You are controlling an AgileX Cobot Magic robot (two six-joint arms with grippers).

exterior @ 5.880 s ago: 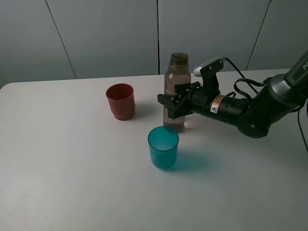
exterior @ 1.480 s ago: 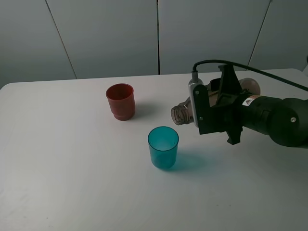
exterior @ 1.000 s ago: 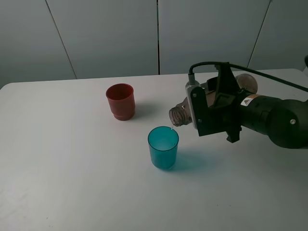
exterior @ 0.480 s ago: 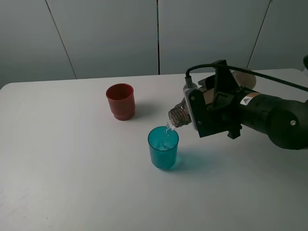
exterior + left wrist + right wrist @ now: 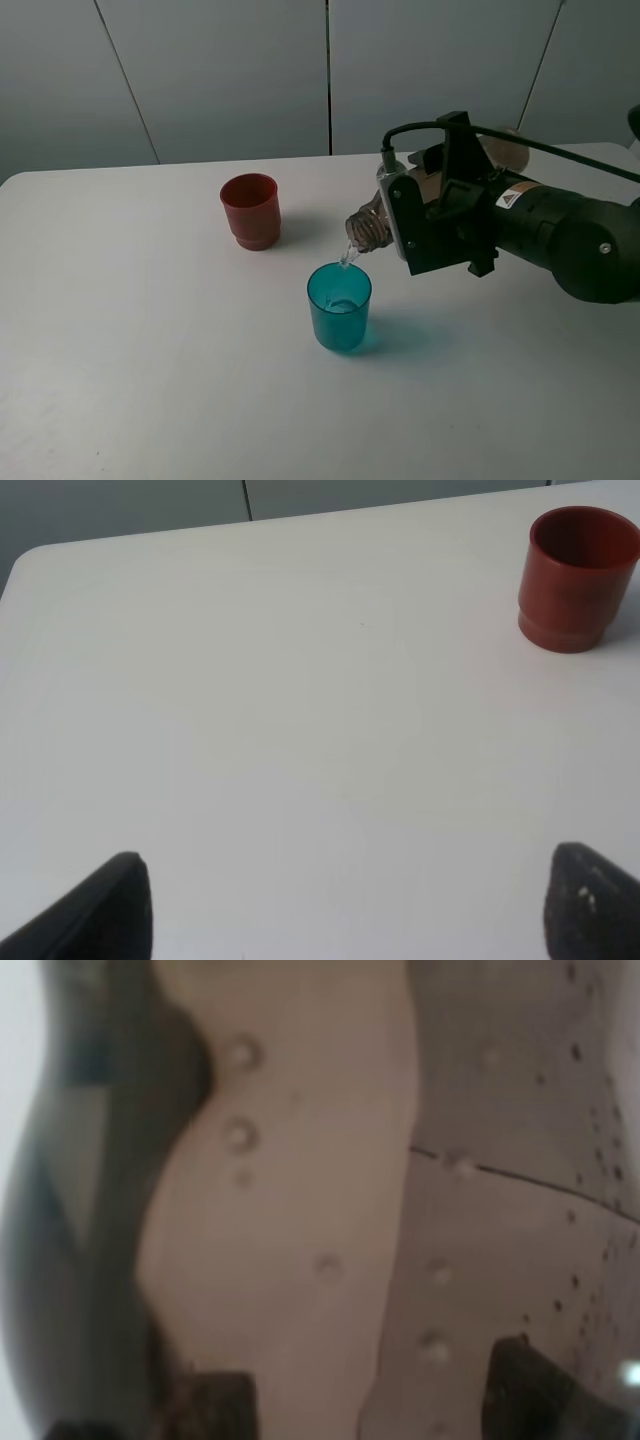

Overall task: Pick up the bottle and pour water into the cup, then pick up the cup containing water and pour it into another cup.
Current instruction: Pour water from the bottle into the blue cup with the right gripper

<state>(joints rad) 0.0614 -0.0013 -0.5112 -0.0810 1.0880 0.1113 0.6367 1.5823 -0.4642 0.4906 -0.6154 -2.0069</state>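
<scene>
- Now the bottle (image 5: 368, 228) is held tipped on its side by the right gripper (image 5: 440, 228), which is pinched tight on the bottle's body.
- The bottle's open neck is just above the blue cup (image 5: 339, 307), and a thin stream of water (image 5: 348, 258) is seen falling into it.
- The red cup (image 5: 250, 210) is set upright on the table (image 5: 150, 350), near the blue cup but not touching it.
- The left gripper (image 5: 350, 920) is spread wide over the table, well apart from the red cup.

The cup (image 5: 339, 305) is standing near the middle of the bench (image 5: 150, 380). The second cup (image 5: 250, 210) is sitting behind it, toward the left edge. The bottle (image 5: 372, 227) is hanging tilted, its mouth above the cup's rear rim.
</scene>
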